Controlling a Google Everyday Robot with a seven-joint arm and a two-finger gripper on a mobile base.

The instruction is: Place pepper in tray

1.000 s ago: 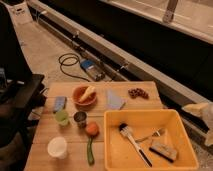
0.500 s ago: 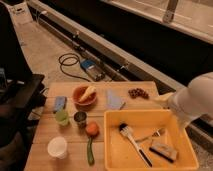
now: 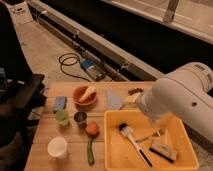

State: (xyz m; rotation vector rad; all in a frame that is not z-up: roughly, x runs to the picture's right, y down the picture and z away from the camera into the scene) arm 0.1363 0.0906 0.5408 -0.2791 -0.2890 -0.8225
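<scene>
The pepper (image 3: 90,151) is slim and dark green. It lies on the wooden table (image 3: 45,132) just left of the tray, below a round orange fruit (image 3: 92,129). The tray (image 3: 116,159) is a large yellow bin at the table's right front, holding a black-handled brush (image 3: 133,144), a dark sponge block (image 3: 163,150) and a small utensil (image 3: 156,134). My gripper (image 3: 150,116) is at the lower left end of the big white arm (image 3: 185,100), over the tray's far side, well right of and above the pepper. The arm hides the tray's right rear corner.
Left of the tray stand an orange-brown bowl with food (image 3: 85,95), a blue packet (image 3: 60,103), a green cup (image 3: 62,117), a metal cup (image 3: 80,119) and a white cup (image 3: 57,147). A pale blue cloth (image 3: 115,100) and brown snack (image 3: 134,91) lie behind. A black chair (image 3: 20,100) stands left; cable (image 3: 70,62) on the floor.
The white arm has swung in from the right edge and now fills the right side over the tray. The pepper and the other table things have not moved.
</scene>
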